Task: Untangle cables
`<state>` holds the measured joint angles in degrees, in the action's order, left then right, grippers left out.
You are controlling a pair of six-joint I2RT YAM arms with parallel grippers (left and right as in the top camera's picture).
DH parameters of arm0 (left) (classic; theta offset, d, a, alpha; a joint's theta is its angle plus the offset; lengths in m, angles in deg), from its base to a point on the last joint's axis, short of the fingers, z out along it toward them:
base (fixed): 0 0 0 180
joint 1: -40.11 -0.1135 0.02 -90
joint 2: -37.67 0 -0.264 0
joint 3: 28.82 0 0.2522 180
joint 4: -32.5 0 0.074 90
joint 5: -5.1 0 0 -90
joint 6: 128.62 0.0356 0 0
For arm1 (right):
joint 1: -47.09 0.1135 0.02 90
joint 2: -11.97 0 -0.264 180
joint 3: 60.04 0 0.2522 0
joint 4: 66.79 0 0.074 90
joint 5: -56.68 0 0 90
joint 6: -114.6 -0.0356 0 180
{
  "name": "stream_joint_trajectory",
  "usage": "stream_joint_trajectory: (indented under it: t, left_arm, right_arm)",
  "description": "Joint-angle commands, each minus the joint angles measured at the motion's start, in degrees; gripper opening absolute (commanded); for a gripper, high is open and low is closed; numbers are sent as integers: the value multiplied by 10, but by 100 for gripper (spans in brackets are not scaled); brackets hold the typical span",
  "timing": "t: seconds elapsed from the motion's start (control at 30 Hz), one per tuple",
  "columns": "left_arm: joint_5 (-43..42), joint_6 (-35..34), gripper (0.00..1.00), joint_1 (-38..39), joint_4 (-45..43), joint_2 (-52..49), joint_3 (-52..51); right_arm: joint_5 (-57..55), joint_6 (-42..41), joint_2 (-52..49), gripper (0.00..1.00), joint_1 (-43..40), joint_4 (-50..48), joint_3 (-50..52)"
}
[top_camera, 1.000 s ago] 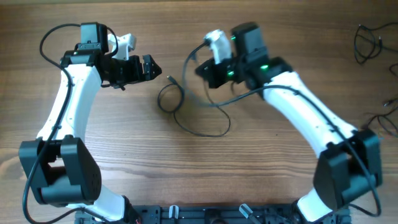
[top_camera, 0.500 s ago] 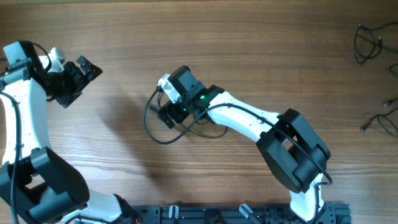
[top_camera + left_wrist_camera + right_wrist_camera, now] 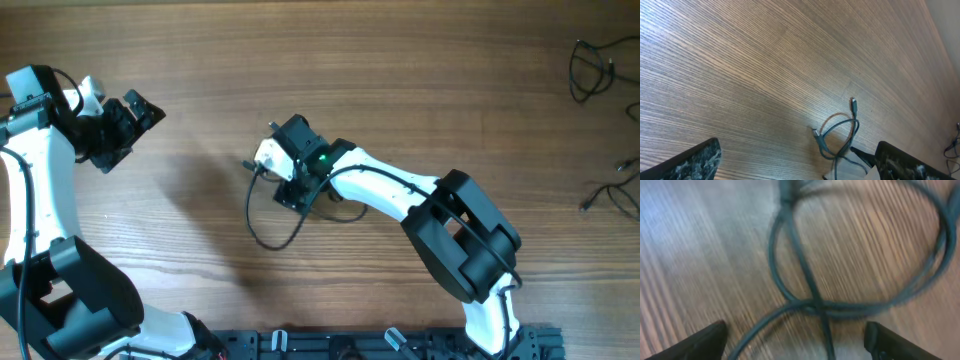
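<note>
R gripper sits low over the cables mid table, jaws wide, nothing held. L gripper far off, open & empty too. Loops cross, so not undone yet. More cords at right edge, maybe done.
</note>
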<state>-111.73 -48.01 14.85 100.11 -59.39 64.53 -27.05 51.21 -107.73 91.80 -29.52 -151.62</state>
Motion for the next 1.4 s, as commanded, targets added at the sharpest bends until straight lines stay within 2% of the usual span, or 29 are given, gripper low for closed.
stream_joint_trajectory:
  t: [0.0, 0.1, 0.2, 0.23, 0.33, 0.37, 0.5, 0.63, 0.77, 0.9, 1.07, 1.1, 1.13, 1.17, 1.23, 1.37]
  left_arm:
    - [-1, -5, 100, -1, 1, 12, 9]
    - [-1, -5, 100, -1, 9, 12, 9]
    - [-1, -5, 100, -1, 11, 12, 9]
    - [-1, -5, 100, -1, 11, 12, 9]
    - [-1, -5, 100, -1, 13, 12, 9]
    - [-1, -5, 100, -1, 13, 12, 9]
    - [-1, -5, 100, -1, 13, 12, 9]
    - [-1, -5, 100, -1, 13, 12, 9]
    - [-1, -5, 100, -1, 13, 12, 9]
    - [-1, -5, 100, -1, 13, 12, 9]
    - [-1, -5, 100, -1, 13, 12, 9]
    - [-1, -5, 100, -1, 13, 12, 9]
    - [-1, -5, 100, -1, 13, 12, 9]
    - [-1, -5, 100, -1, 13, 12, 9]
    - [-1, -5, 100, -1, 13, 12, 9]
    - [-1, -5, 100, -1, 13, 12, 9]
  right_arm:
    - [0, 237, -26, 87, 3, -6, -1]
    - [2, 295, -41, 80, 4, -14, -1]
    - [22, 272, -54, 49, 4, 2, -1]
    - [30, 246, -56, 4, 4, 12, -1]
    - [-8, 118, -37, 4, 3, 7, -8]
    - [-21, 103, -24, 4, 1, 8, -10]
    - [-134, 90, 94, 4, -55, 5, -10]
    - [-131, 95, 170, 4, -199, -41, -10]
    - [-54, 204, 155, 4, -368, -74, -9]
    - [4, 223, 100, 4, -464, -140, -9]
    - [-12, 229, 5, 4, -502, -276, -9]
    - [-31, 225, -14, 4, -502, -330, -9]
    - [-41, 213, -18, 11, -502, -349, -9]
    - [-53, 178, -18, 99, -502, -355, -9]
    - [-77, 12, 5, 100, -502, -330, -9]
    - [-30, -127, 125, 100, -502, -202, -9]
